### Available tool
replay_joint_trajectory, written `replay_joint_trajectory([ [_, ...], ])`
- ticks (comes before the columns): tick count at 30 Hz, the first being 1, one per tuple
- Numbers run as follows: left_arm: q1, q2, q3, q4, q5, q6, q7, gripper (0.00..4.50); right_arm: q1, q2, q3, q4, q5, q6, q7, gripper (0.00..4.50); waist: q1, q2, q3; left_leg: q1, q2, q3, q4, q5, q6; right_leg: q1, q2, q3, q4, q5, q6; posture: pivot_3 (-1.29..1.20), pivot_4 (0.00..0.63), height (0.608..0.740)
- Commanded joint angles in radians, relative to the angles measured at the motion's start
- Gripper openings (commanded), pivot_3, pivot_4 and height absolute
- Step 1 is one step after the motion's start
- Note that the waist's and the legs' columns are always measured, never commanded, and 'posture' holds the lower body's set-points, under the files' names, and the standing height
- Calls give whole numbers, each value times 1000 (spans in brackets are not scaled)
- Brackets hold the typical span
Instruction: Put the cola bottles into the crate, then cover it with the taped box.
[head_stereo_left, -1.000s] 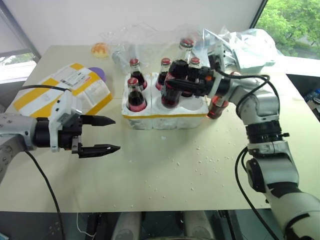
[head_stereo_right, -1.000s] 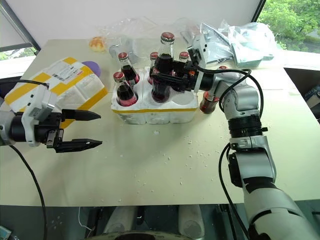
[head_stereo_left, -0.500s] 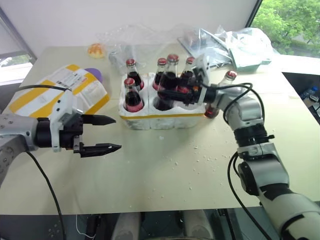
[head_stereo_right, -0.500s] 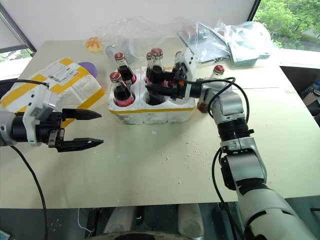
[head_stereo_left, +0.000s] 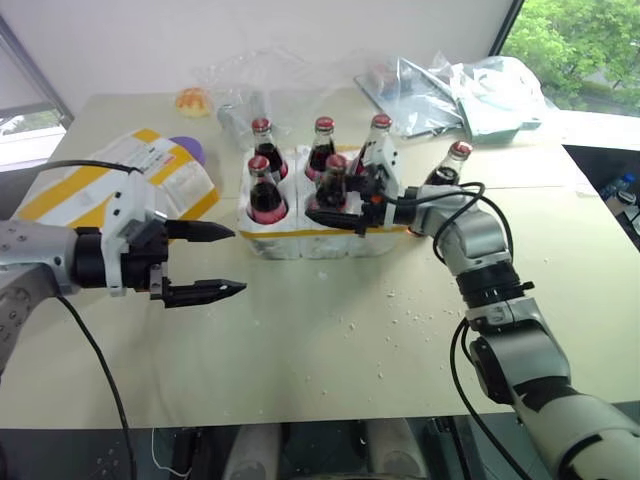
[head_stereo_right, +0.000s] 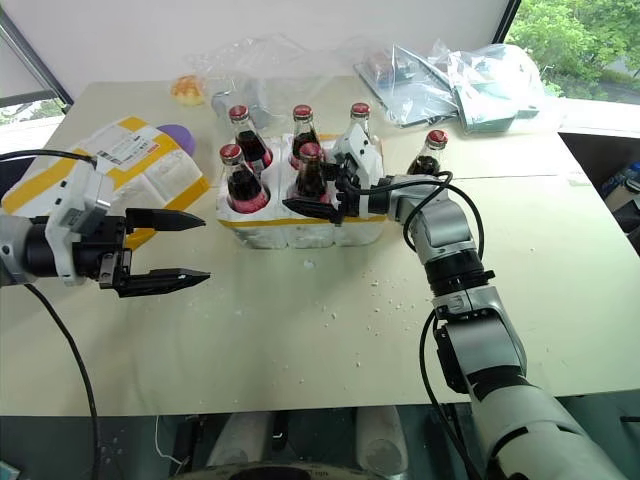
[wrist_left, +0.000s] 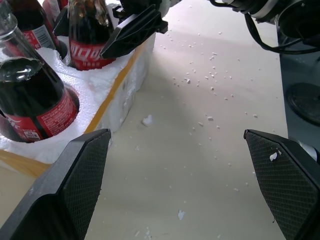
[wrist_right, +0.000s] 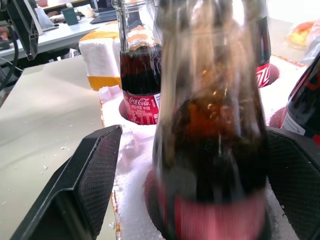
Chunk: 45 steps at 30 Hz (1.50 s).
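Note:
The white foam crate (head_stereo_left: 300, 240) with a yellow band stands mid-table and holds several cola bottles. Another cola bottle (head_stereo_left: 447, 170) stands on the table just right of the crate. My right gripper (head_stereo_left: 325, 205) is open, its fingers (wrist_right: 95, 175) on either side of the front middle bottle (head_stereo_left: 332, 178), which stands in its well with a gap to only one pad. My left gripper (head_stereo_left: 237, 260) hangs open and empty over the table, left of the crate. The taped box (head_stereo_left: 120, 185), with its shipping label, lies at the far left.
Crumpled clear plastic bags (head_stereo_left: 470, 85) lie along the back of the table. An orange item (head_stereo_left: 197, 100) and a purple object (head_stereo_left: 190, 148) sit at the back left. Foam crumbs (head_stereo_left: 400, 300) dot the table in front of the crate.
My right gripper has lowered the bottle it held into the front middle well and opened around it. The left gripper has kept its place, still open.

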Motion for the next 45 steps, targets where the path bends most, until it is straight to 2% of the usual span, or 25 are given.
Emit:
replay_joint_trajectory([
  [1, -20, -2, -2, -1, 3, -21, -5, 4500, 7, -28, -44, -97, 41, 28, 6, 4460, 0, 0, 0, 0, 0, 0, 0, 0, 0, 0, 0, 0, 0, 0, 0, 0, 150, 737],
  [5, -36, -10, -21, 5, 3, -27, -10, 4500, 52, -114, -106, -244, 92, 108, -6, 4460, 7, 0, 0, 0, 0, 0, 0, 0, -1, 0, 0, 0, 0, 0, 0, 0, 150, 737],
  [9, -71, -22, -50, 21, 6, -35, -26, 4500, 169, -239, -198, -443, 161, 219, -31, 4460, 17, 0, 0, -1, 0, 0, 0, 0, -1, 0, 0, 0, -1, 0, 0, 0, 150, 737],
  [16, -171, -62, -133, 87, 43, -62, -58, 4500, 473, -400, -409, -765, 321, 412, -106, 4460, 29, 0, 0, 0, 1, 0, 1, 0, 0, 0, 0, 0, 0, -1, -1, 0, 150, 737],
  [19, -212, -79, -161, 107, 53, -69, -71, 4500, 588, -437, -501, -813, 337, 437, -150, 4460, 31, -1, 0, 0, 1, 1, 2, 0, 0, 2, 0, 0, -1, -2, -3, 0, 150, 737],
  [23, -238, -91, -178, 120, 66, -77, -84, 4500, 642, -439, -547, -779, 292, 411, -246, 4460, 27, -1, -1, 0, 1, 2, 2, 0, 0, 3, 0, 0, -2, -2, -4, 0, 150, 737],
  [26, -249, -96, -187, 129, 77, -86, -93, 4500, 615, -413, -536, -706, 261, 397, -327, 4460, 27, -1, -1, 1, 1, 2, 2, 0, 0, 3, 0, 1, -2, -2, -4, 0, 150, 737],
  [31, -258, -99, -186, 132, 88, -86, -97, 4500, 547, -379, -481, -590, 215, 340, -384, 4460, 27, -1, -1, 1, 1, 2, 2, 0, 0, 3, 0, 1, -2, -2, -4, 0, 150, 737],
  [45, -231, -82, -147, 92, 82, -61, -66, 4500, 344, -273, -338, -229, 118, 139, -379, 4460, 24, -1, -1, 1, 1, 2, 2, 0, 0, 3, 0, 1, -2, 0, -1, 0, 150, 737],
])
